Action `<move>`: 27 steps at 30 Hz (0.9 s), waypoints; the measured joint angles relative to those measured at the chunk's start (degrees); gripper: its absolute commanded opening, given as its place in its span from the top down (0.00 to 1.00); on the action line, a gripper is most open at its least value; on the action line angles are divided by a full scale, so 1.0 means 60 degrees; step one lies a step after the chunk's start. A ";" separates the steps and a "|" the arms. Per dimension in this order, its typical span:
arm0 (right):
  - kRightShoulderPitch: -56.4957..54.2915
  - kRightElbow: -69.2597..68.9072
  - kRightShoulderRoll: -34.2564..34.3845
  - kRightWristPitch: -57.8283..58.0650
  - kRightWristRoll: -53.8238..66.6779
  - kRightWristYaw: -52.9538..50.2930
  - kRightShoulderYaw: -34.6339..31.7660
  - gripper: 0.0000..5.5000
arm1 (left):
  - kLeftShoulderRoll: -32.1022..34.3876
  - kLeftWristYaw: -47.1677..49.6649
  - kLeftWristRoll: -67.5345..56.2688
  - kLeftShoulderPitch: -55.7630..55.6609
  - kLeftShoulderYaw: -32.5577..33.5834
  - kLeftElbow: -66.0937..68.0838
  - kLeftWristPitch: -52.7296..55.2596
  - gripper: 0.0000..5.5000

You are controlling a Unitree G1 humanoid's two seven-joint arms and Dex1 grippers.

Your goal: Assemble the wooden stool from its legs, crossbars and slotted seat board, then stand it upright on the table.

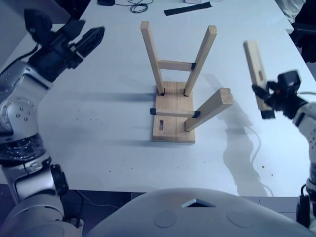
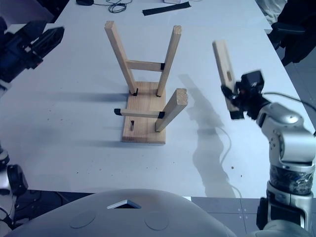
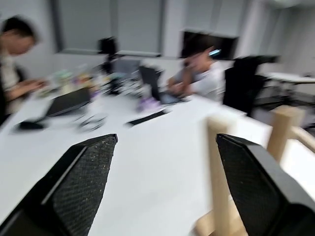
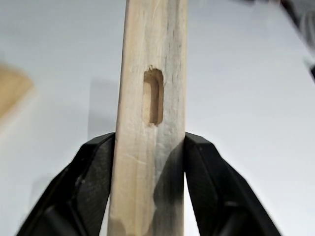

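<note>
A pale wooden seat board lies flat mid-desk with three legs standing in it. A crossbar joins the far two, and a second crossbar meets the near-right one. The slotted fourth leg is clamped in the right gripper above the desk's right side.

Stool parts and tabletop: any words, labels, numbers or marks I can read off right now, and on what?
None readable.
Seat board, standing legs and the leg in the right end effector: bare wood, no print.
Black strip at the table's far edge: no marking I can make out.
Desk clutter in the left wrist view: too blurred to read.
</note>
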 measured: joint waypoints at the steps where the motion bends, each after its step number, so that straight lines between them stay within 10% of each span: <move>1: -0.0423 0.0021 0.0044 -0.0079 0.0414 0.0182 -0.0272 0.62 | -0.0155 -0.0122 -0.0173 -0.0465 -0.0214 0.0030 0.0067 0.32; 8: -0.3557 0.0288 0.0212 -0.0162 0.3143 0.1392 -0.0843 0.62 | -0.1133 -0.1068 -0.0884 -0.2372 -0.1222 0.1022 0.0475 0.32; 19: -0.5333 0.2810 0.1217 -0.1214 0.2605 0.3959 0.2636 0.62 | -0.2590 -0.2699 -0.0980 -0.3278 -0.2233 0.2098 0.0397 0.32; 27: -0.5453 0.2587 0.1317 -0.1221 0.2612 0.4547 0.3116 0.62 | -0.2420 -0.3512 -0.0949 -0.3543 -0.2193 0.2526 0.0495 0.32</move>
